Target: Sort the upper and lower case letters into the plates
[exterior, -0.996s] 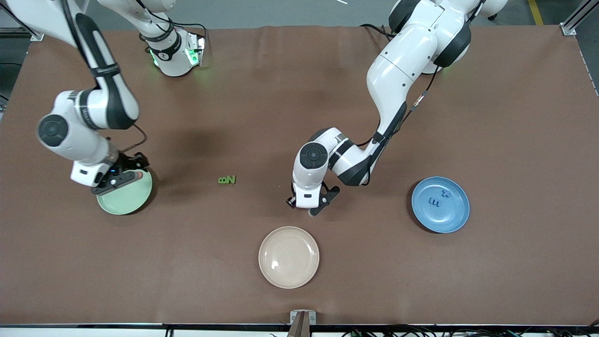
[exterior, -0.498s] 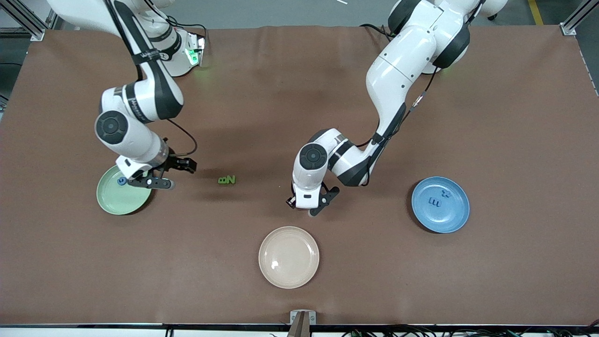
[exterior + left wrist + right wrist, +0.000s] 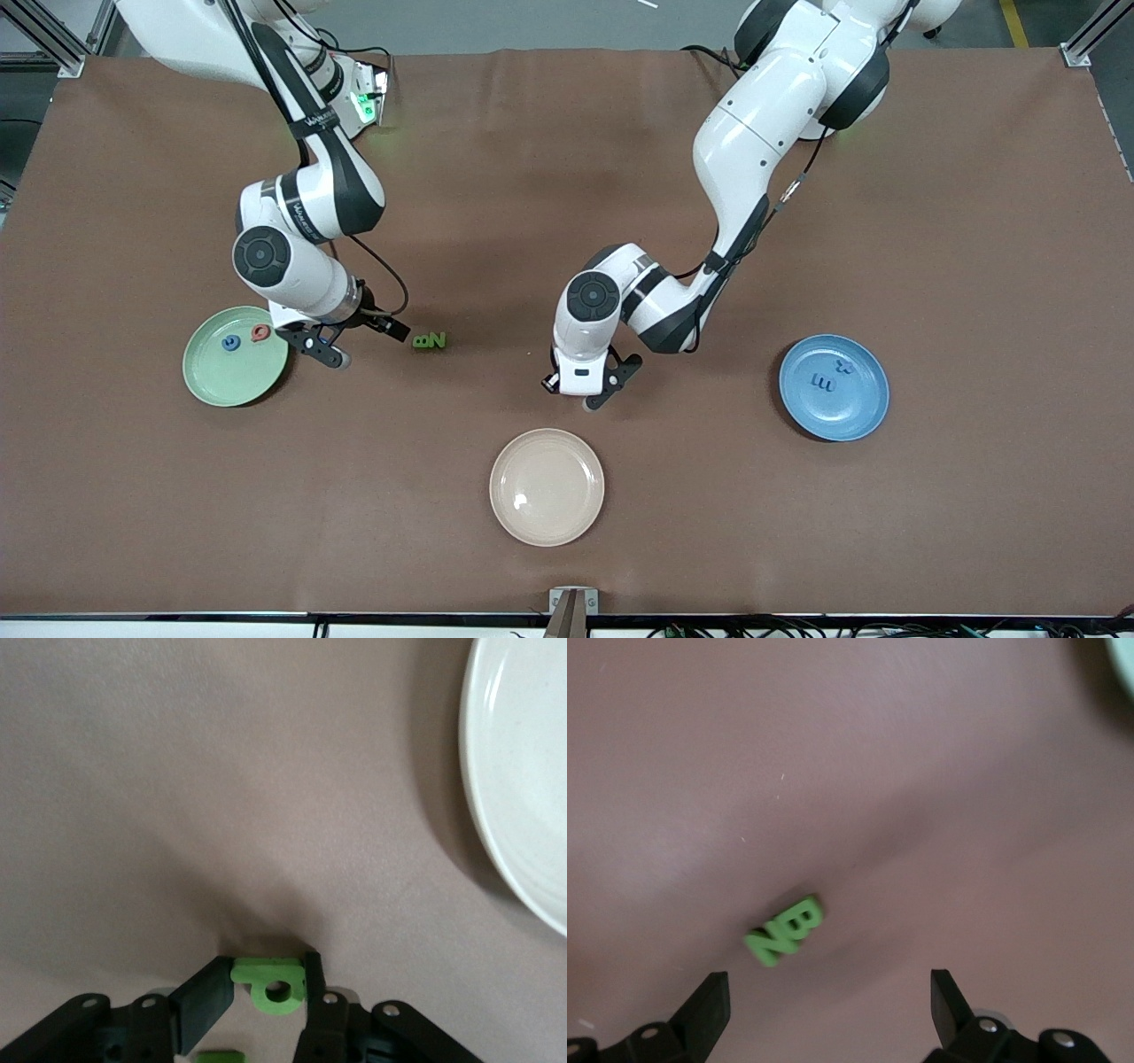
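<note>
The pale mint green plate lies toward the right arm's end and holds a small blue letter and a red letter. Green letters B and N lie together on the mat; they also show in the right wrist view. My right gripper is open and empty between the mint plate and those letters, jaws wide in the right wrist view. My left gripper is shut on a green letter with a round hole. The blue plate holds two blue letters.
A cream-beige plate lies nearest the front camera, mid-table; its rim shows in the left wrist view. The mint plate's edge shows in the right wrist view. Brown mat covers the table.
My right gripper left the red letter in the mint plate and moved off it toward the green B and N, jaws open. The left arm has not moved.
</note>
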